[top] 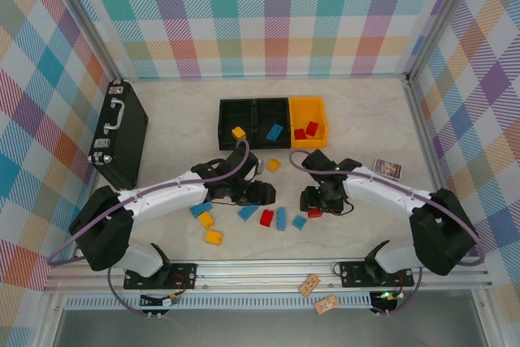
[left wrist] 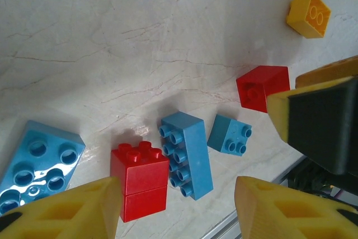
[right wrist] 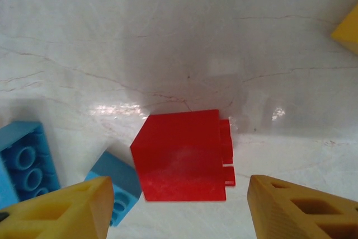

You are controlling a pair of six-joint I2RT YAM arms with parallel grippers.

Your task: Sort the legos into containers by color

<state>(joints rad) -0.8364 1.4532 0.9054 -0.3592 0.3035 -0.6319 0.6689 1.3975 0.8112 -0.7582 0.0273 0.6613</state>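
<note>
red lego (right wrist: 182, 158) lies on its side on the table (right wrist: 168, 37), studs turned toward the right of the right wrist view; small blue lego (right wrist: 114, 186) just beside its lower left corner, touching or not i cannot tell.

right gripper (right wrist: 182, 208) hangs over the red lego; fingers open, one on each side, neither in contact, nothing held.

step in hand, as i read it: pick this red piece; come straight down, keep it centred in the gap, close only once the pads are well below its top edge; one pad will meet the studded face, so a square, low bite matters; mind the left finger clipping the small blue lego on the way down.

left gripper (left wrist: 176, 205) open and empty over a red stacked lego (left wrist: 140, 180) and a long blue lego (left wrist: 187, 152); the two arms work near each other, so lift clear before swinging.

containers (top: 253, 101) stand at the far middle of the table; the orange-yellow bin (top: 309, 101) already has reds in it, so likely this one's home; blue in the middle black, yellow in the left black.
</note>
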